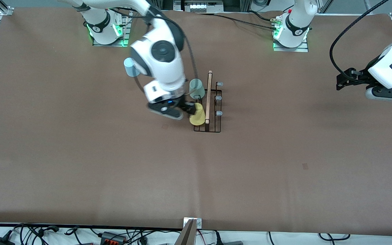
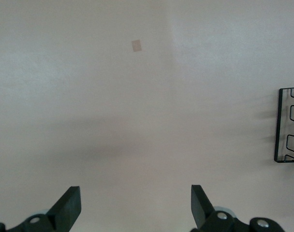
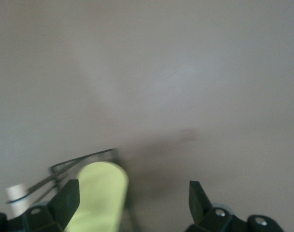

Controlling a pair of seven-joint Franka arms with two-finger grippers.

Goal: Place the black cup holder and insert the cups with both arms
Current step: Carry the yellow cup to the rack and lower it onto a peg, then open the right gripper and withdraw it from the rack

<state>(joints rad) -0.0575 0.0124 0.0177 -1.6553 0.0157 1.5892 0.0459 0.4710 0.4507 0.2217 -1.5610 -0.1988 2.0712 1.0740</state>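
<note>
The black cup holder (image 1: 213,112) stands mid-table with its wooden rod (image 1: 209,97) on top. A pale grey-green cup (image 1: 196,88) sits on its end farther from the front camera, on the side toward the right arm. A yellow cup (image 1: 197,115) leans on the nearer end of that side. My right gripper (image 1: 188,109) is open beside the yellow cup (image 3: 98,198), which lies by one finger (image 3: 67,200) with no grip on it. A light blue cup (image 1: 130,66) stands on the table, partly hidden by the right arm. My left gripper (image 1: 339,81) is open and empty and waits at the left arm's end.
The left wrist view shows bare brown table, a small tape mark (image 2: 137,45) and one end of the rack (image 2: 287,140). Three grey-tipped pegs (image 1: 218,98) on the rack's side toward the left arm are bare. Cables lie along the table's front edge.
</note>
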